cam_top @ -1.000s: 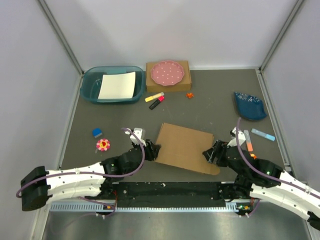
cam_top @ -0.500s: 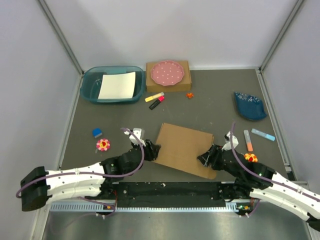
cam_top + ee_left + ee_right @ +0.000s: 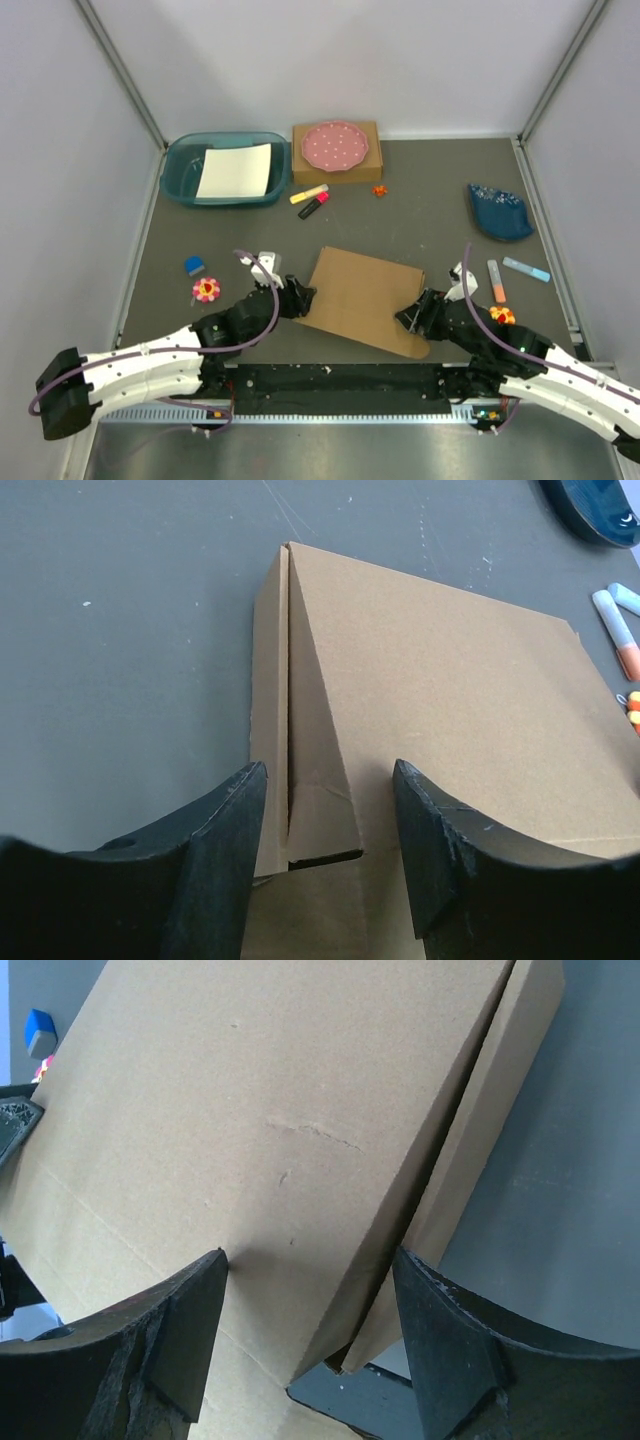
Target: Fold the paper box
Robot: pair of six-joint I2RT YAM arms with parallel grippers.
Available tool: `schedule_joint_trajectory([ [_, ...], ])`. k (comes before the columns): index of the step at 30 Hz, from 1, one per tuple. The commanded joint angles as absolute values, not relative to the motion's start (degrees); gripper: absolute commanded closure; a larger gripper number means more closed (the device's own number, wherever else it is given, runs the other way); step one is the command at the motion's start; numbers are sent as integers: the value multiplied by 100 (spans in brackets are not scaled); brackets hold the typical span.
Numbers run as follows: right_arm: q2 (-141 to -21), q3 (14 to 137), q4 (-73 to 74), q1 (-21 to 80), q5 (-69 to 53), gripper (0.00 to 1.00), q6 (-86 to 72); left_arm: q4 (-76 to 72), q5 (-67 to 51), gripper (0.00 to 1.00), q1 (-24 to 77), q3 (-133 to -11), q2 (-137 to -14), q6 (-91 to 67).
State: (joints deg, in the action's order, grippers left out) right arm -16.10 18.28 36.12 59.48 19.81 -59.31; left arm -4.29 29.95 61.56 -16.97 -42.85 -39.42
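Cardboard lies between my two pincers: the paper box (image 3: pixel 365 295) rests nearly flat on the near middle of the table. My left gripper (image 3: pixel 300 298) stands at its left edge with the jaws spread wide on either side of a narrow side flap that is folded over and slightly raised. It pinches nothing. My right gripper (image 3: pixel 411 318) is at the near right corner, equally wide. The doubled edge of the sheet sits between its fingers, unclamped. I judge this lets one side steady the sheet while the other raises a flap.

An orange-tipped marker (image 3: pixel 495 280) and a small orange toy (image 3: pixel 501 315) lie just beside my right arm, and I could easily sweep them. A flower toy (image 3: pixel 206 290) and a blue block (image 3: pixel 194 265) sit behind my left arm. The teal tub (image 3: pixel 180 172), the pink plate (image 3: pixel 335 145) and the blue dish (image 3: pixel 498 212) are well apart at the far side and block nothing.
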Motion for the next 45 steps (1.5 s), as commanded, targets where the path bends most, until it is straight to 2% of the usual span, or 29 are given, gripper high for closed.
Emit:
schedule_joint_trajectory([
  [1, -1740, 2057, 3674, 5994, 2030, 32, -5810, -316, 2488, 42, 5977, -1503, -4245, -3893],
  [5, -1714, 2039, 3648, 6003, 2039, 32, -5818, -676, 1655, 44, 5977, -1398, -4324, -4034],
  [13, -1766, 2030, 3560, 5994, 2039, 32, -5810, -1028, 940, 46, 5976, -1371, -4632, -4342],
  [18, -1828, 2039, 3551, 5994, 2039, 31, -5792, -624, 1651, 43, 5968, -1450, -4474, -4167],
  [23, -1784, 2162, 3699, 5994, 2083, 30, -5660, -266, 1748, 43, 5941, -1608, -4482, -4043],
  [29, -1872, 3268, 4877, 5994, 2786, 25, -5371, 860, 3230, 38, 5941, -1968, -3807, -3886],
  [35, -2706, 4464, 5484, 5985, 3261, 24, -4931, 1643, 4157, 35, 5897, -2645, -3454, -3490],
  [37, -2760, 4404, 4873, 5994, 2869, 32, -4626, 1182, 3860, 36, 5897, -2751, -3419, -3376],
  [38, -2681, 4221, 4478, 5994, 2596, 39, -4519, 847, 3606, 37, 5897, -2690, -3410, -3210],
  [39, -2594, 3758, 3577, 5994, 2306, 58, -4457, 496, 2916, 39, 5897, -2489, -3393, -3165],
  [40, -2401, 3492, 3255, 5994, 1955, 70, -4552, -300, 2613, 40, 5897, -2357, -3427, -3155],
  [41, -2312, 3011, 2965, 5994, 1864, 93, -4683, -551, 2306, 41, 5897, -2277, -3497, -3242],
  [42, -2233, 2762, 2744, 5994, 1794, 100, -4806, -745, 2068, 42, 5897, -2224, -3594, -3321],
  [45, -1987, 2032, 2268, 5994, 1565, 100, -5237, -844, 1390, 49, 5897, -2171, -4147, -3541],
])
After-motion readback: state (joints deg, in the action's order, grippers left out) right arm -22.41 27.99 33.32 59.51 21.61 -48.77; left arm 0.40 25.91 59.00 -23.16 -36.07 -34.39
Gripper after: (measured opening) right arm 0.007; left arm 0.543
